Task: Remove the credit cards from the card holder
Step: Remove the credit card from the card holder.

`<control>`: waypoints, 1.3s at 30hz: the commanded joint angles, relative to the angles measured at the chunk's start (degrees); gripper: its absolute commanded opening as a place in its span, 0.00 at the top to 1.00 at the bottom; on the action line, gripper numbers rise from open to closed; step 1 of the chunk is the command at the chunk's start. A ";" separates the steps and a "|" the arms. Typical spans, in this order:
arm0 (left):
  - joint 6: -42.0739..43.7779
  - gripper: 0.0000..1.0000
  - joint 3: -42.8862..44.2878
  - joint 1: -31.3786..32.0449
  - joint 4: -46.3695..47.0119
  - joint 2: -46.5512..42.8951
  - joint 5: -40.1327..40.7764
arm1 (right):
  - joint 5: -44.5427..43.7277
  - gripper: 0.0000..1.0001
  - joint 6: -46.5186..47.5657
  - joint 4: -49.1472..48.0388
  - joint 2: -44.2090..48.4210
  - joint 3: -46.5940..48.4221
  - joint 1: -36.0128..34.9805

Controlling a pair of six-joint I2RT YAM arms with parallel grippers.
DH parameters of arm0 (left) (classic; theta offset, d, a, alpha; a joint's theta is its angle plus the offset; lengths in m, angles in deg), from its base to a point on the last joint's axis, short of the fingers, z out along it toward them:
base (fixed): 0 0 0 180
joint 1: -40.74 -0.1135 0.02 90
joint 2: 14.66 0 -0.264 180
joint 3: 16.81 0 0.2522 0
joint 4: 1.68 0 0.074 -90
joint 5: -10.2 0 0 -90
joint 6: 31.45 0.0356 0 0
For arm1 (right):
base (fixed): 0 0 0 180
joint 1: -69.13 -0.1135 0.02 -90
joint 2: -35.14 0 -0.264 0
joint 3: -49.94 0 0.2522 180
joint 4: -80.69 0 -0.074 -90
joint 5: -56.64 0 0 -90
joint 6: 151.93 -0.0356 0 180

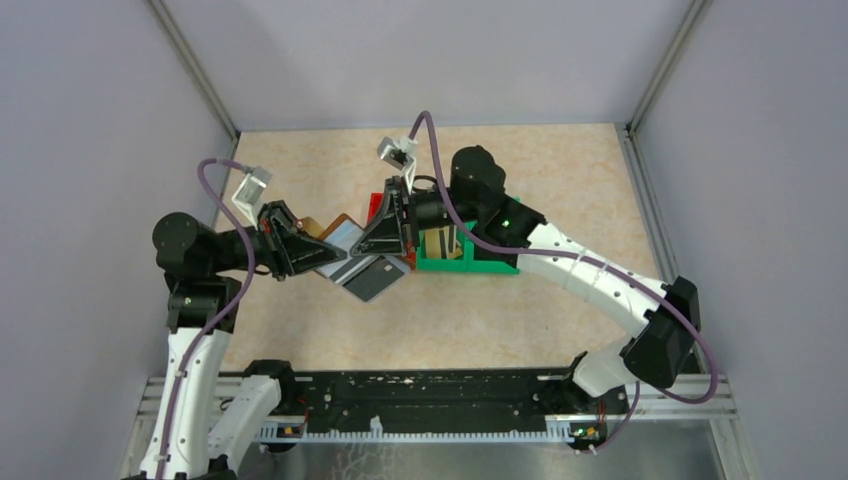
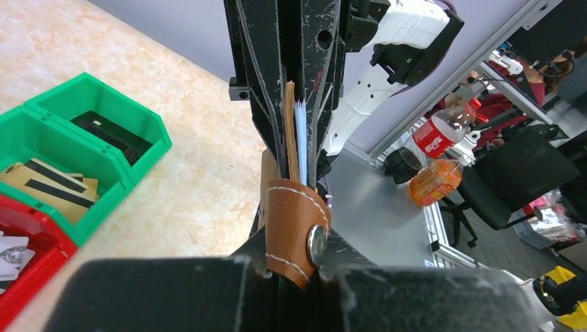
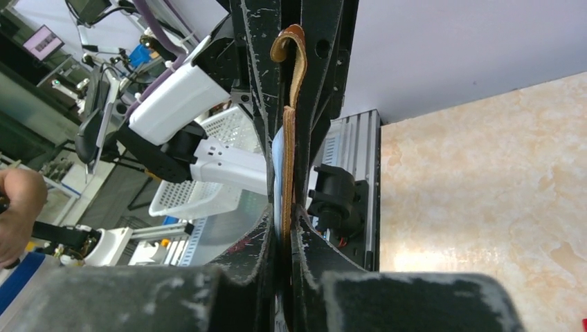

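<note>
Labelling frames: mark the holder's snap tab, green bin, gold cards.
card holder's snap tab (image 2: 294, 221), left wrist view, brown leather face.
green bin (image 2: 151, 146), left wrist view, right wall.
gold cards (image 2: 15, 177), left wrist view, tan face.

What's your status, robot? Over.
Left end effector shut on card holder. Right end effector too. Some credit cards in green bin. Nothing blocking.

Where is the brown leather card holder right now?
Top view centre: brown leather card holder clamped by left gripper and right gripper, just left of green bins.
</note>
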 commanded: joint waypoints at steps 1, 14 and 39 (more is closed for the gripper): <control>-0.66 0.99 1.06 0.12 1.58 0.11 2.87 | 0.31 0.84 -1.23 -6.96 1.75 1.35 -0.24; -11.33 1.00 -2.23 0.03 6.24 1.55 9.42 | -21.26 0.50 -7.64 -10.29 14.04 -6.06 6.40; -20.83 1.00 -2.76 -0.10 15.22 2.95 8.01 | -16.47 0.59 -29.00 -40.29 8.33 -25.63 -0.65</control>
